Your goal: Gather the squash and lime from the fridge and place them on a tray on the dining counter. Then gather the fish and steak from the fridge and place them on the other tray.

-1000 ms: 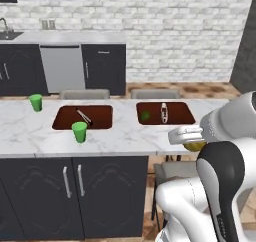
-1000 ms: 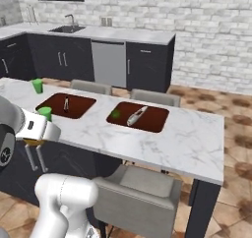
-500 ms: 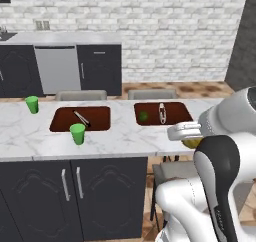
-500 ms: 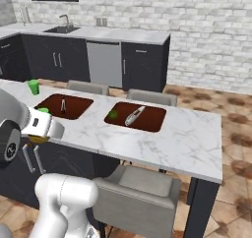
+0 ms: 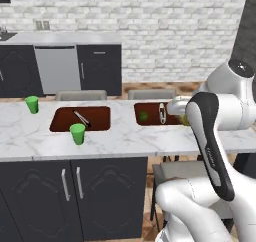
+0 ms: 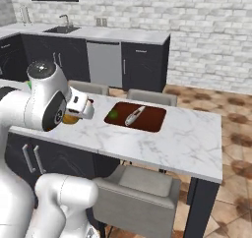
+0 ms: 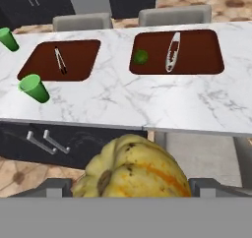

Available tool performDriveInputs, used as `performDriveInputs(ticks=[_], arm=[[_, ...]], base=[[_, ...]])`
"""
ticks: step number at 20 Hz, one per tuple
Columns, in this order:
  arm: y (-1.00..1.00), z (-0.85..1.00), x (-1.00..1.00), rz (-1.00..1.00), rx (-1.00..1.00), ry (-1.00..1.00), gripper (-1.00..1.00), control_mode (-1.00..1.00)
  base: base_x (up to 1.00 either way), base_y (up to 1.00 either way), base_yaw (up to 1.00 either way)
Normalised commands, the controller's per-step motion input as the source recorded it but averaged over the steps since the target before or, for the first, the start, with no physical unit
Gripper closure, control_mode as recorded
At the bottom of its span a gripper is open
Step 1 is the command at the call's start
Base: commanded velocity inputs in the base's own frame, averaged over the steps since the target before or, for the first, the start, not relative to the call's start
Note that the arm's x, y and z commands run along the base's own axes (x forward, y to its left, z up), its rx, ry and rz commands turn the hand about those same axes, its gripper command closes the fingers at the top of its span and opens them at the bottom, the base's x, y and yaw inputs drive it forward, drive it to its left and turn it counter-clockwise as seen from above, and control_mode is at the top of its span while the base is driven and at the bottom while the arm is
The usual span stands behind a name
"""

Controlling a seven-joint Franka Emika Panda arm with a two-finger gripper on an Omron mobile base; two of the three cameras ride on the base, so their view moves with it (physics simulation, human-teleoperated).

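Observation:
My gripper (image 7: 130, 189) is shut on the squash (image 7: 133, 169), a lumpy yellow gourd with orange streaks that bulges between the fingers (image 7: 49, 187). From the right base, the gripper (image 6: 74, 114) hangs with the squash (image 6: 70, 119) at the near edge of the dining counter (image 6: 182, 138). On the right-hand brown tray (image 7: 202, 50) lie the lime (image 7: 141, 56) and the silvery fish (image 7: 172, 51). The left base view shows the lime (image 5: 143, 116) and the fish (image 5: 162, 112) on that tray (image 5: 151, 121) too. The steak and the fridge are out of view.
The left brown tray (image 7: 78, 55) holds dark tongs (image 7: 60, 60). Two green cups (image 7: 34, 88) (image 7: 6, 38) stand on the marble near it. Grey chairs (image 5: 80, 94) line the far side, and another chair (image 6: 138, 193) sits on my side under the counter's right end.
The whole picture has barely shifted, but the arm has swung forward toward the right-hand tray. The squash stays in the shut gripper, and things on the trays lie as before.

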Motion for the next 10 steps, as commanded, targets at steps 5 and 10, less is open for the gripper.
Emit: performDriveInputs(ticks=[5, 10], arm=[[-0.22, -0.31, 0.6, -0.01, -0.04, -0.03, 1.0, -1.0], [-0.52, -0.38, 0.35, -0.02, -0.08, -0.05, 1.0, -1.0]], base=[[0.0, 0.0, 0.0], [0.0, 0.0, 0.0]])
